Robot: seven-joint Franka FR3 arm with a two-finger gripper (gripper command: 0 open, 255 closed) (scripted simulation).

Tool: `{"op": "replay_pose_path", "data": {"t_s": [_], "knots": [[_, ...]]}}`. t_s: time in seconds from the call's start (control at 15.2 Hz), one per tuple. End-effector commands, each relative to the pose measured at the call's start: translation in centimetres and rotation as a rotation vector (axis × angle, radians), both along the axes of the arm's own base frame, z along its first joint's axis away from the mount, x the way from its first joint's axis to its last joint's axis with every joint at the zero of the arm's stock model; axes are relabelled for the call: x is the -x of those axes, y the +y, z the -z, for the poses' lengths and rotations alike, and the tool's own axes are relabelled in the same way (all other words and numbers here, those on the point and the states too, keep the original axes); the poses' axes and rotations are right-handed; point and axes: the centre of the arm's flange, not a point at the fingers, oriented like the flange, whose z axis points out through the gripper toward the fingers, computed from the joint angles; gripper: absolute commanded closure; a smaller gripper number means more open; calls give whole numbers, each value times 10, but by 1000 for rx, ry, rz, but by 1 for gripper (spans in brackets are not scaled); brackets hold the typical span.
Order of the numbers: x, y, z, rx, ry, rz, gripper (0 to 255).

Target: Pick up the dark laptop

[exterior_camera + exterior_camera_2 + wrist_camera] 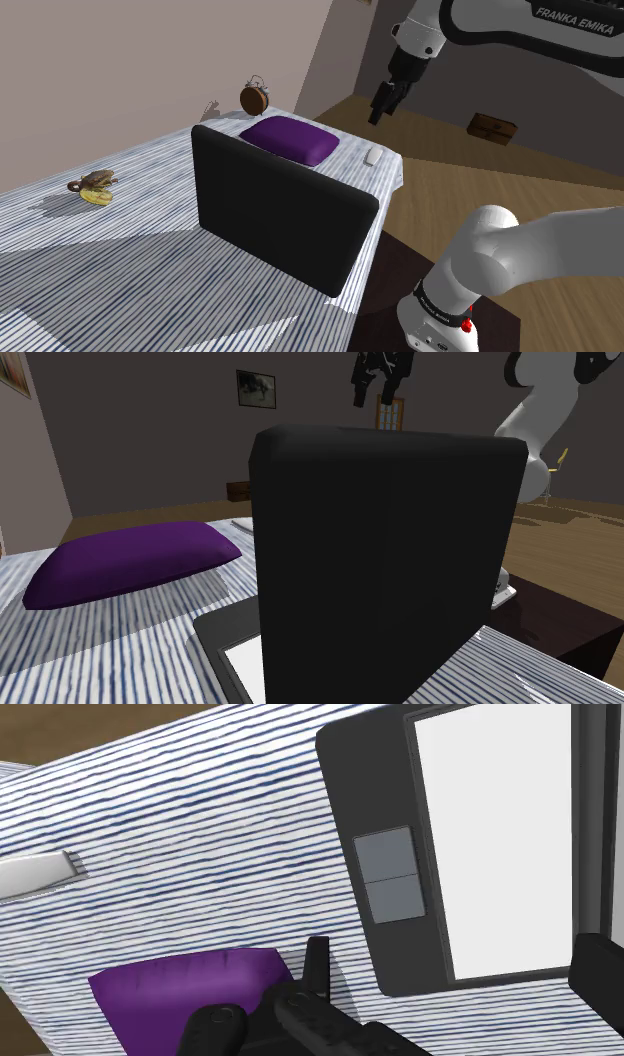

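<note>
One laptop (280, 205): dark, open, lid upright — on the striped bed (120, 240), near its right edge in the shoulder view.
Pillow (290, 138): purple, just beyond the laptop.
Gripper (379, 108): raised well above the bed's far right corner — fingers spread, grasping nothing.

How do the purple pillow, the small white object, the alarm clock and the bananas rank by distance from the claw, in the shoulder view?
1. small white object, just below the claw.
2. purple pillow, farther left.
3. alarm clock, beyond the pillow.
4. bananas, far at the view's left.
</note>
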Motion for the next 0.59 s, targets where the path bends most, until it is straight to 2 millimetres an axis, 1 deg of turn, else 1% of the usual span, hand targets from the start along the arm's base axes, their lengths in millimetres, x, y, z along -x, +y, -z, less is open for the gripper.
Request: {"op": "replay_pose_path", "data": {"t_s": [0.0, 0.53], "knots": [[0, 0, 0, 0, 0, 0, 0], [-32, 96, 15, -21, 45, -88, 0]]}}
